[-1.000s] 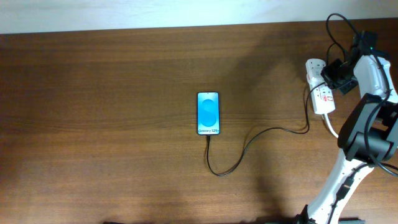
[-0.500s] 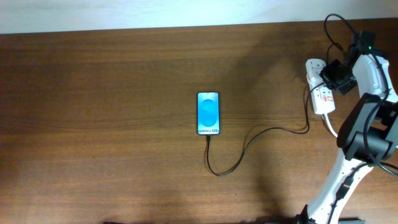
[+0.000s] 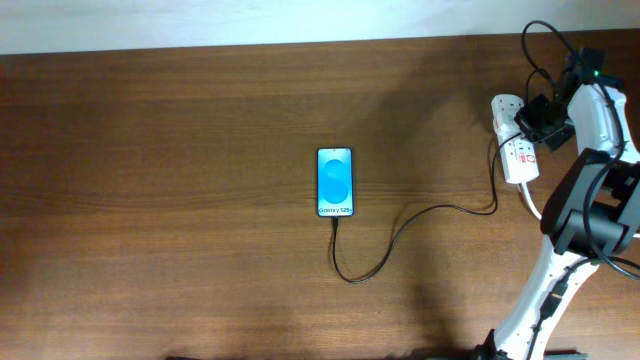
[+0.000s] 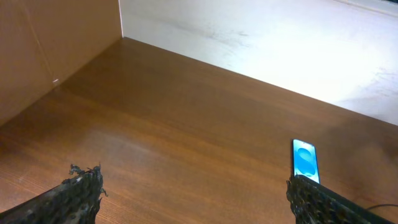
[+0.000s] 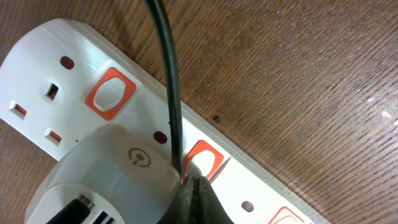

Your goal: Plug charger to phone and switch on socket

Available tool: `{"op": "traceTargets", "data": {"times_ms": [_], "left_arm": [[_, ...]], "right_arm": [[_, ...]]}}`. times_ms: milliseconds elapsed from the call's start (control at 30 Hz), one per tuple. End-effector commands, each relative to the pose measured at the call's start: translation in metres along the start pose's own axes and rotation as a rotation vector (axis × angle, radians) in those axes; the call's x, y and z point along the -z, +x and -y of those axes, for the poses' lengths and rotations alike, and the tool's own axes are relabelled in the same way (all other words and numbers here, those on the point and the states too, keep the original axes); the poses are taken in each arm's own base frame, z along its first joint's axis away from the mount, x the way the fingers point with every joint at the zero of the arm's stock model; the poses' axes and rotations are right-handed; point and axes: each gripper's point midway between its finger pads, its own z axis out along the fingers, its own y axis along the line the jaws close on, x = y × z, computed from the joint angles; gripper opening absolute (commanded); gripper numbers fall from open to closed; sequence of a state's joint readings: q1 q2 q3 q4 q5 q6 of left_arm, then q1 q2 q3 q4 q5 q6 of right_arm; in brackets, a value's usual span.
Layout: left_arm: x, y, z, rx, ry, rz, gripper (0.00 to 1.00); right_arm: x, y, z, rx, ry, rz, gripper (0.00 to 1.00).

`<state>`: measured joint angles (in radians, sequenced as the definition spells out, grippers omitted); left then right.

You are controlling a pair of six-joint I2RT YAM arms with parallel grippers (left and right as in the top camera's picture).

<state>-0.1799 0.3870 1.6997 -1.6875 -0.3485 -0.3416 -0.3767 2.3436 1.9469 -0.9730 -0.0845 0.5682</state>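
The phone (image 3: 335,182) lies flat mid-table with its blue screen lit; it also shows in the left wrist view (image 4: 305,160). The thin black charger cable (image 3: 400,235) runs from the phone's near end in a loop to the white socket strip (image 3: 512,150) at the far right. My right gripper (image 3: 535,122) is shut, and its fingertips (image 5: 194,186) touch a red-framed switch (image 5: 202,162) on the strip (image 5: 249,186), beside a white adapter (image 5: 115,174) plugged in there. My left gripper (image 4: 193,193) is open and empty over bare table, far left of the phone.
The strip's thick white cord (image 3: 533,205) trails toward the right arm's base (image 3: 560,260). A pale wall (image 4: 280,43) borders the table's far edge. A brown panel (image 4: 50,43) stands at the left side.
The right gripper has shifted very slightly over the socket strip. The phone, the cable and the left arm have not moved.
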Motion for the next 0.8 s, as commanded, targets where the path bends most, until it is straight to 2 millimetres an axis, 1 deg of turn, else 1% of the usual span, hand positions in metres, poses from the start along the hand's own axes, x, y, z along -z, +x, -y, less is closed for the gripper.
{"op": "traceTargets", "data": {"times_ms": [0, 133, 267, 300, 333, 367, 433, 500, 533, 600, 700, 767], "left_arm": [[0.003, 0.000, -0.002, 0.018, -0.010, 0.013, 0.99], [0.003, 0.000, -0.002, 0.018, -0.010, 0.013, 0.99], [0.003, 0.000, -0.002, 0.018, -0.010, 0.013, 0.99], [0.003, 0.000, -0.002, 0.018, -0.009, 0.012, 0.99], [0.003, 0.000, -0.002, 0.018, -0.010, 0.013, 0.99], [0.003, 0.000, -0.002, 0.018, -0.010, 0.013, 0.99], [0.003, 0.000, -0.002, 0.018, -0.010, 0.012, 0.99], [0.003, 0.000, -0.002, 0.018, -0.009, 0.012, 0.99], [0.003, 0.000, -0.002, 0.018, -0.009, 0.012, 0.99], [0.003, 0.000, -0.002, 0.018, -0.009, 0.012, 0.99], [0.003, 0.000, -0.002, 0.018, -0.009, 0.012, 0.99], [0.003, 0.000, -0.002, 0.018, -0.009, 0.012, 0.99]], "right_arm": [[-0.084, 0.066, 0.016, 0.021, 0.065, -0.246, 0.04], [-0.085, 0.065, 0.015, 0.022, 0.061, -0.241, 0.04], [-0.083, 0.064, 0.020, 0.023, 0.068, -0.252, 0.04], [-0.081, 0.058, 0.021, 0.042, 0.070, -0.235, 0.04], [-0.075, 0.048, 0.026, 0.056, 0.088, -0.209, 0.04], [-0.070, 0.042, 0.028, 0.053, 0.100, -0.197, 0.04], [-0.050, 0.027, 0.027, 0.038, 0.096, -0.176, 0.04], [-0.014, 0.011, 0.022, 0.027, 0.082, -0.146, 0.04], [-0.002, 0.007, 0.020, 0.027, 0.082, -0.135, 0.04], [0.028, -0.004, 0.016, 0.029, 0.083, -0.093, 0.04], [0.056, -0.016, 0.006, 0.032, 0.060, -0.048, 0.04], [0.068, -0.024, -0.001, 0.029, 0.034, -0.015, 0.04]]}}
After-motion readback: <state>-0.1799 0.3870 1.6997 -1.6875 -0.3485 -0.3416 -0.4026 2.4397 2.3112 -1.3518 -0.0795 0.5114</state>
